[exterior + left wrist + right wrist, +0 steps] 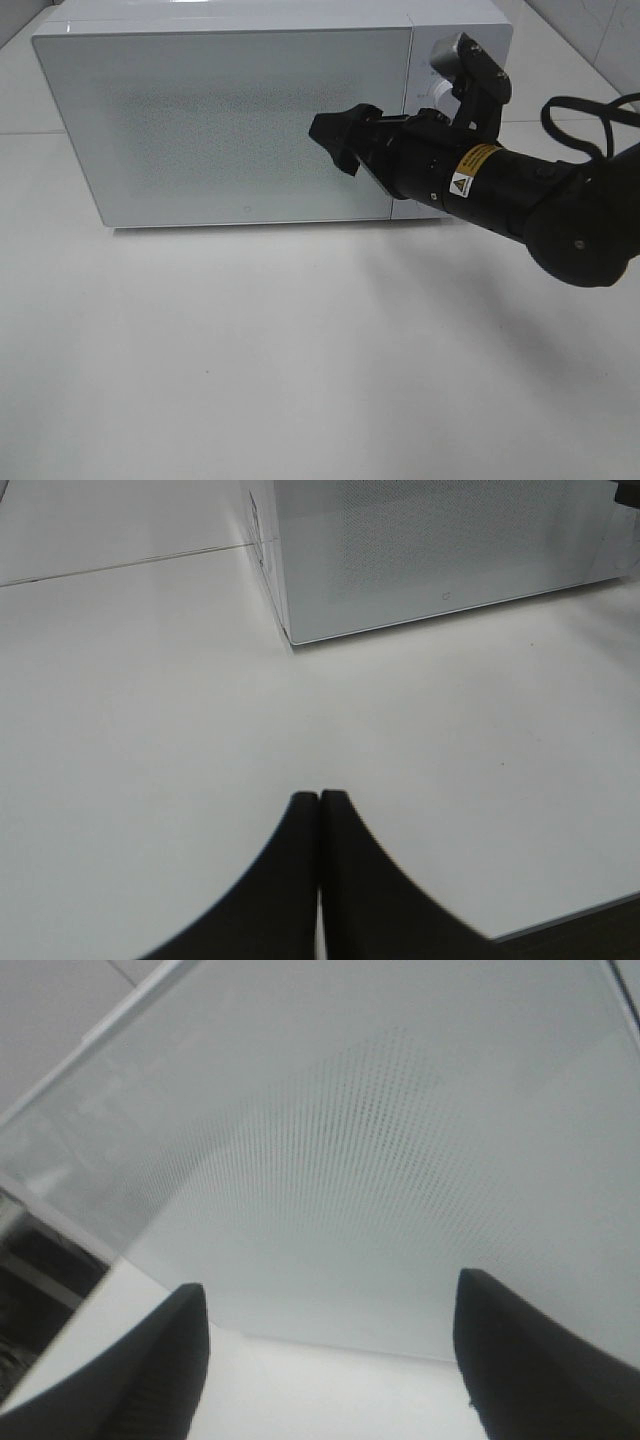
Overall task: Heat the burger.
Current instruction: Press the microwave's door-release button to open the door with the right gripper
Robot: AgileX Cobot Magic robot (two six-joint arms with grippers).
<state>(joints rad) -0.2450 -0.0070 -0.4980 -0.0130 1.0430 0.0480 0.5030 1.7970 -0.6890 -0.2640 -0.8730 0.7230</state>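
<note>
My right pincer (pixel 335 145) hangs in front of the microwave (pixel 240 120), before the right part of its door (pixel 200 130) and just left of the control strip (pixel 428 150); its two black fingers (pixel 150 1360) stand wide apart with nothing between them, so it is open and empty. From my right wrist the gap of that pincer (pixel 330 1295) frames the door's (pixel 380 1160) dotted window, very close; whether a fingertip touches the glass I cannot tell. My arm reaches in from the right edge of the scene, low over the white table (pixel 250 350); a black cable (pixel 575 110) loops behind it on the far right; a white knob (pixel 443 55) shows on the strip just above my wrist, partly hidden by my own hardware.

My left pincer (pixel 320 798) is out of the high view; from its wrist I see its fingers pressed flat together, closed on nothing, over bare table (pixel 150 730) well to the near left of the microwave (pixel 430 550), whose near left corner stands ahead of it.

In the high view the door looks flush with the microwave's front; the dotted window is pale and I see nothing through it. The burger shows in none of my views; where it lies I cannot tell.
</note>
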